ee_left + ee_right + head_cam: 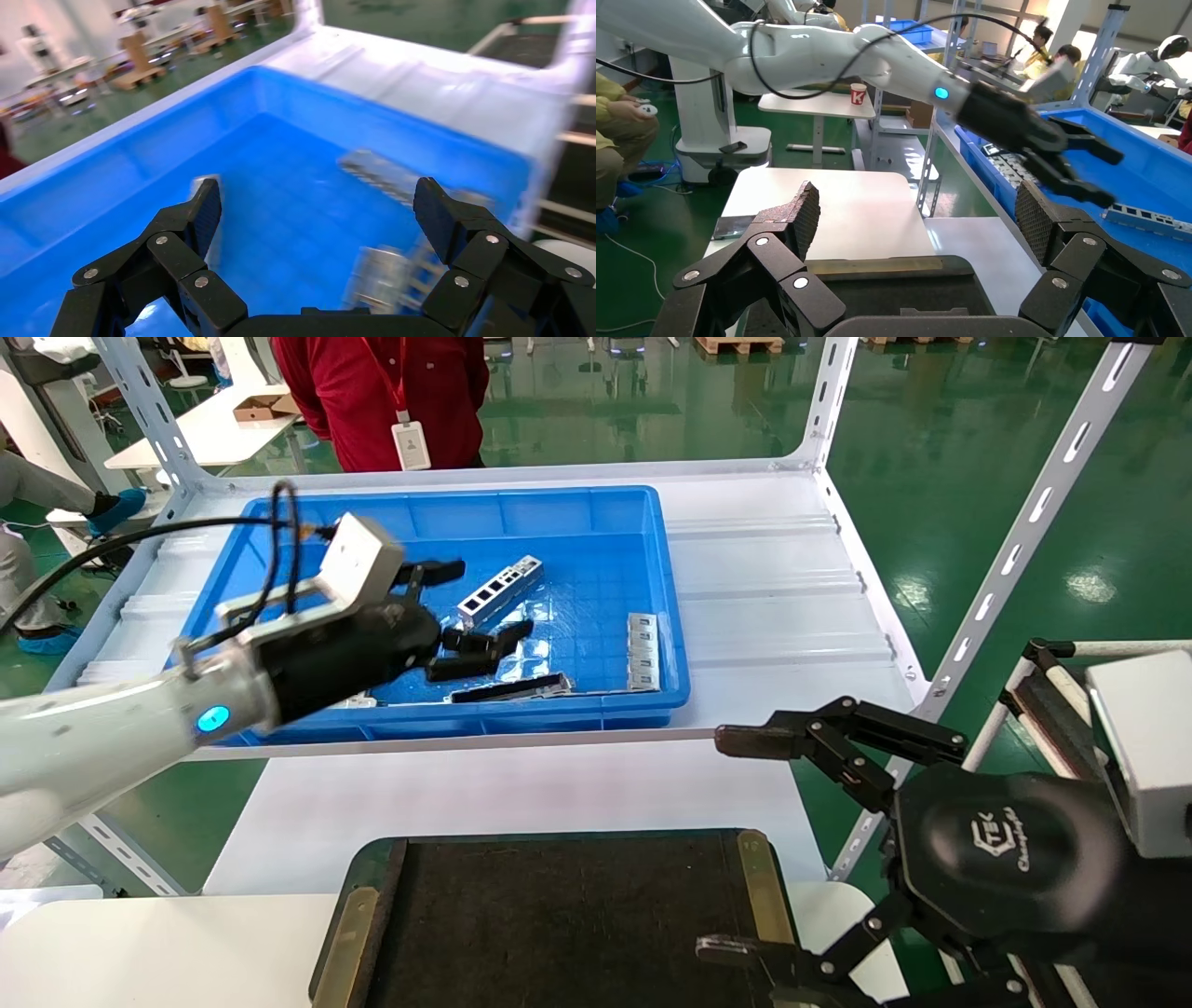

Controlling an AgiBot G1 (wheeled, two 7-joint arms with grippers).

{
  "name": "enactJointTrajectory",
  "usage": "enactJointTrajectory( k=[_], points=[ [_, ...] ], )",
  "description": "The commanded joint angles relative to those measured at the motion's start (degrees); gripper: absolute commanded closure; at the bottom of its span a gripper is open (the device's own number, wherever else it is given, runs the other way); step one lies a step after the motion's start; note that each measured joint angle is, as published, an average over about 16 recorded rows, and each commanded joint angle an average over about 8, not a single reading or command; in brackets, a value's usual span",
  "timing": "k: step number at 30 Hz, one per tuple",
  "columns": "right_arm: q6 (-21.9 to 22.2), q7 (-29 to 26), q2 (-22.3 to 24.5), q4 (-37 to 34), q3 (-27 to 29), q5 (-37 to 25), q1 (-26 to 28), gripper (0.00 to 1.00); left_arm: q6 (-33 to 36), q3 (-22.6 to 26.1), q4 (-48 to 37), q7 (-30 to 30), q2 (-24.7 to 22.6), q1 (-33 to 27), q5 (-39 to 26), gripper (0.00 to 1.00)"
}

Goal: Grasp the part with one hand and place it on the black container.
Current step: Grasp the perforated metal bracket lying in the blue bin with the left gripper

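Hovering beside part (500,590): left gripper (470,612) (jaws apart, empty).

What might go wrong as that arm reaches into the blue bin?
The left hand hangs open above the part, which lies at a slant on the blue bin floor; it may slip away as the fingers close. A dark strip and grey plates lie nearby, so it might grab the wrong piece. The black container is some way off, so a loose grip could drop the part.
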State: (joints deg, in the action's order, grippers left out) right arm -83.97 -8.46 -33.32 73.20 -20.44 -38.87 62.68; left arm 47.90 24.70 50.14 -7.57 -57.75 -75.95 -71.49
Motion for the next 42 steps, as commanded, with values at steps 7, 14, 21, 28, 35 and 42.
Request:
enactJointTrajectory(
  k=[7,14,21,28,35,42],
  points=[
    [0.0,0.0,0.0,0.0,0.0,0.0,0.0,0.00,-6.5,0.8,-14.7,5.1,-7.9,-6.6,-3.3,0.00],
    [0.0,0.0,0.0,0.0,0.0,0.0,0.0,0.00,-10.3,0.2,-25.7,10.7,-12.4,-10.7,-3.7,0.00],
    [0.0,0.0,0.0,0.0,0.0,0.0,0.0,0.00,-12.7,-0.6,-34.9,15.2,-15.4,-13.6,-3.2,0.00],
    [0.0,0.0,0.0,0.0,0.0,0.0,0.0,0.00,-14.8,-1.4,-41.1,18.8,-17.5,-15.3,-2.4,0.00],
    [0.0,0.0,0.0,0.0,0.0,0.0,0.0,0.33,-16.7,-2.0,-44.9,20.4,-19.0,-16.3,-1.4,0.45],
    [0.0,0.0,0.0,0.0,0.0,0.0,0.0,1.00,-17.0,-2.2,-46.4,20.2,-19.6,-16.5,-0.5,1.00]
  ],
)
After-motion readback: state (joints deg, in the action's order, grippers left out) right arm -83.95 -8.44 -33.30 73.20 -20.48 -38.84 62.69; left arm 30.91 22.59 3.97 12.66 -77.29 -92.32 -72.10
